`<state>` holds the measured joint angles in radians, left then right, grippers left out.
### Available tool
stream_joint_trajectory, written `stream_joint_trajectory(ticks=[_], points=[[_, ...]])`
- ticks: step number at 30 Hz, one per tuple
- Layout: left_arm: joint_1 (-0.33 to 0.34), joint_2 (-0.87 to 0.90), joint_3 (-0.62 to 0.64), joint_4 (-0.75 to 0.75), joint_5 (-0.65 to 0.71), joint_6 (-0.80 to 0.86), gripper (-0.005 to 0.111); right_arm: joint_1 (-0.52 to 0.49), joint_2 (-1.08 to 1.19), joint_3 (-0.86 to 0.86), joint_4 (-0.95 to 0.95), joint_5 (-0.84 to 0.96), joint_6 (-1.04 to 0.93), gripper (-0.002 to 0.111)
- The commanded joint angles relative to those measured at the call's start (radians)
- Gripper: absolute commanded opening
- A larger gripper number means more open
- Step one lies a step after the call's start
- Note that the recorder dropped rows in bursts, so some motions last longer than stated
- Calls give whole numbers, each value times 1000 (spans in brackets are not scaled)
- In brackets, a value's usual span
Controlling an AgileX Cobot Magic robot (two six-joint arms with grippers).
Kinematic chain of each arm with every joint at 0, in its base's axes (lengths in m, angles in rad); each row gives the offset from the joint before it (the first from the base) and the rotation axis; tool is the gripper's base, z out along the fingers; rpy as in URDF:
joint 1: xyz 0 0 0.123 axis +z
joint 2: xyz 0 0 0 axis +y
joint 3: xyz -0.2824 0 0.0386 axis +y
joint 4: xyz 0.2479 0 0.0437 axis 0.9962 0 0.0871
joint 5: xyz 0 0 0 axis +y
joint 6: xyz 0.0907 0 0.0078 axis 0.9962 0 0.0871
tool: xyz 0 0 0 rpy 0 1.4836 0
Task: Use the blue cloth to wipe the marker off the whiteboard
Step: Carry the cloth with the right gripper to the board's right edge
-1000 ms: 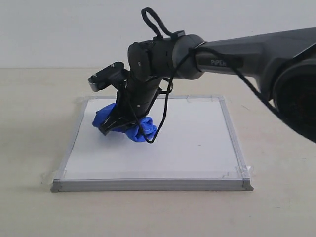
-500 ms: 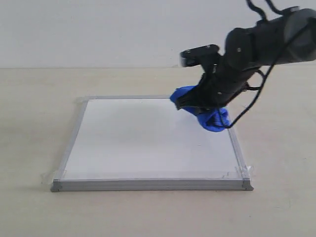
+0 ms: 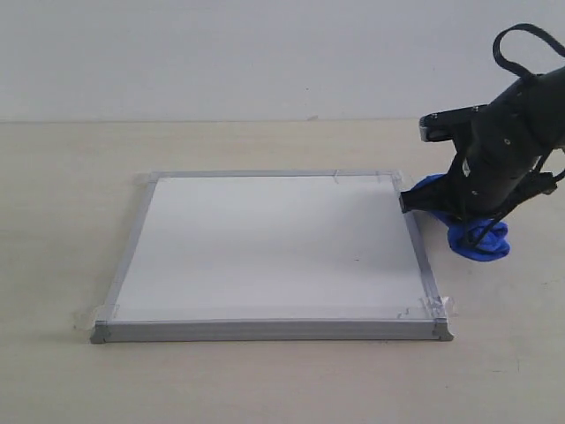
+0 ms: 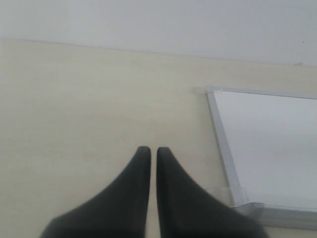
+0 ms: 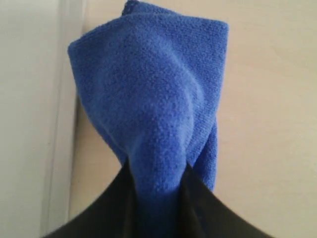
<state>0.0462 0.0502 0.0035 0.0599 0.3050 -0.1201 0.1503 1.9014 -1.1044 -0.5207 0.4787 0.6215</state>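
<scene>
The whiteboard (image 3: 269, 247) lies flat on the beige table, and I see no red marker line on its white face. Just past its right edge, my right gripper (image 3: 441, 210) is shut on the bunched blue cloth (image 3: 479, 238). The right wrist view shows the blue cloth (image 5: 153, 99) pinched between the dark fingers of the right gripper (image 5: 157, 171), over bare table beside the board's frame (image 5: 67, 74). My left gripper (image 4: 149, 150) is shut with nothing in it, over the table beside a corner of the whiteboard (image 4: 272, 144). The exterior view does not show it.
Pale beige table (image 3: 71, 177) surrounds the board, with a white wall (image 3: 221, 53) behind. Clear tape (image 3: 439, 307) sticks out at the board's corners. A black cable loop (image 3: 521, 40) rises over the right arm.
The right arm swept the blue cloth from the board's left-centre across to the right and off its right edge. No red line shows where it passed.
</scene>
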Motion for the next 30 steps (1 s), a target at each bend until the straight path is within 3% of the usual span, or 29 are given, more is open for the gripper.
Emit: stream_joint_trajectory(ticks=[1,8,26,30], points=[[1,-4,-3,-7,-13,2,4,1,-17,36,-141,-7,195,0],[1,-4,-3,-7,-13,2,4,1,-17,116,-166,-230,298,0],[1,-4,-3,-7,-13,2,4,1,40,117,-210,-227,322,0],[1,-4,-3,-7,-13,2,4,-1,42,117,-291,-229,395,0]])
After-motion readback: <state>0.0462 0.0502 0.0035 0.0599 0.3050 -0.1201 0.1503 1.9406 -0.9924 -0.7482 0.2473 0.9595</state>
